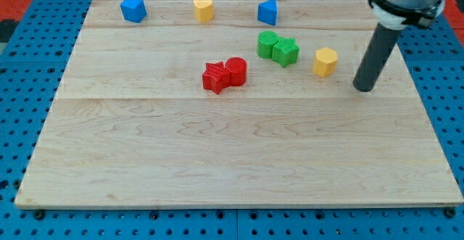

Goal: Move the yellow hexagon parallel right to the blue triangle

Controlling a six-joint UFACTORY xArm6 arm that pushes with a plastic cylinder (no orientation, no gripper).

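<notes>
Rod tip point(365, 89) down on the wooden board point(239, 167), just to the view's right of the yellow hexagon point(325, 61), small gap between.
Arm carries no claw, only the rod. Blue triangle point(267, 12) sits near the view's top, up-left of the hexagon. Green cylinder point(267, 44) and green star point(286, 51) touch; red star point(215, 77) and red cylinder point(235, 70) touch. Blue block point(133, 9) and second yellow block point(204, 10) lie along the top edge.

We see light wood board point(239, 153) with faint grain lines. Blue table point(14, 88) with dots. Two blue blocks point(133, 9), two yellow blocks point(325, 61), two green blocks point(286, 51), two red blocks point(215, 77). Our tip point(363, 88) dark grey.
</notes>
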